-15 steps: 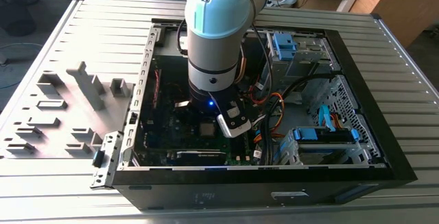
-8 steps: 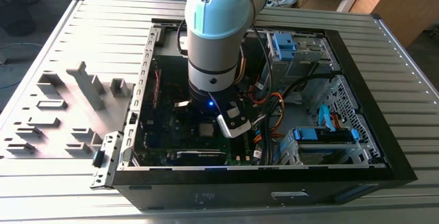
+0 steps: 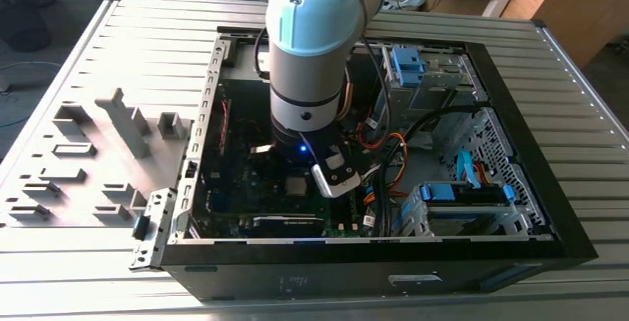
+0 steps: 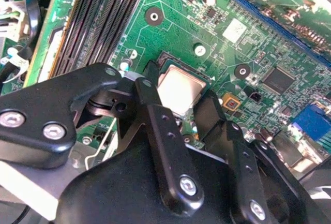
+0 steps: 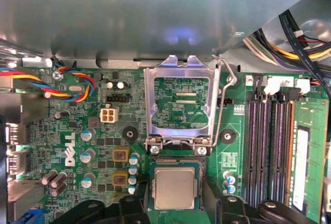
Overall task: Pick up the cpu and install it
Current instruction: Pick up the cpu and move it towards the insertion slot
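The small square cpu (image 5: 175,187) with its pale silver-grey metal top lies flat in the dark square socket (image 5: 175,161); being square, it gives me no long axis to mind. My black fingers (image 4: 155,125) stand parted, one at each side, with the chip directly between their tips. The silver hinged frame (image 5: 150,105) beside the socket is swung open. Around it lies the green motherboard (image 5: 103,146), inside a black computer case (image 3: 373,262) on the grey slatted table (image 3: 590,188).

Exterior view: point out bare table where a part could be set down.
Bare table lies on the exterior view's right of the computer case, and along the far edge beyond the grey fixtures. Inside the case it is crowded: arm, cables, drive cages.
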Action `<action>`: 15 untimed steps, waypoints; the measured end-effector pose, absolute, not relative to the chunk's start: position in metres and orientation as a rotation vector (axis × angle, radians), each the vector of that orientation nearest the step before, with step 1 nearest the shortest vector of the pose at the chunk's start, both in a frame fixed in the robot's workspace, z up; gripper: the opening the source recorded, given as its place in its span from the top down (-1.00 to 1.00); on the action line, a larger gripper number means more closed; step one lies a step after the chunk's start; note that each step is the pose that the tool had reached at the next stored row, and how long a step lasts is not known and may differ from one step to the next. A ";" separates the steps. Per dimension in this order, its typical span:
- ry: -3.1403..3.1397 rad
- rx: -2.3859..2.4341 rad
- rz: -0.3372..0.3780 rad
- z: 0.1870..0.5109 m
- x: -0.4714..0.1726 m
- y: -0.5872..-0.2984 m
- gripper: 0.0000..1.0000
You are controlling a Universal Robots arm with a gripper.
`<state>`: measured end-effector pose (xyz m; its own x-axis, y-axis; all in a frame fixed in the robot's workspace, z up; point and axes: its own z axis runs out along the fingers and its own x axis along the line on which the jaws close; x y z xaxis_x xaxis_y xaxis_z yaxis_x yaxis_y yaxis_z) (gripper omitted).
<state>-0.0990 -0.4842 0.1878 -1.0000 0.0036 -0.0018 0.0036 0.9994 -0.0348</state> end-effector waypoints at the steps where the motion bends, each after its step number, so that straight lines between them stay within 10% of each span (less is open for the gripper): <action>1: 3.139 0.006 -0.055 0.188 -0.098 -0.484 -0.08; 15: 3.139 0.006 -0.055 0.190 -0.096 -0.484 -0.08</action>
<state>-0.0963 -0.4842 0.1901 -1.0000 0.0036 -0.0020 0.0036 0.9994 -0.0349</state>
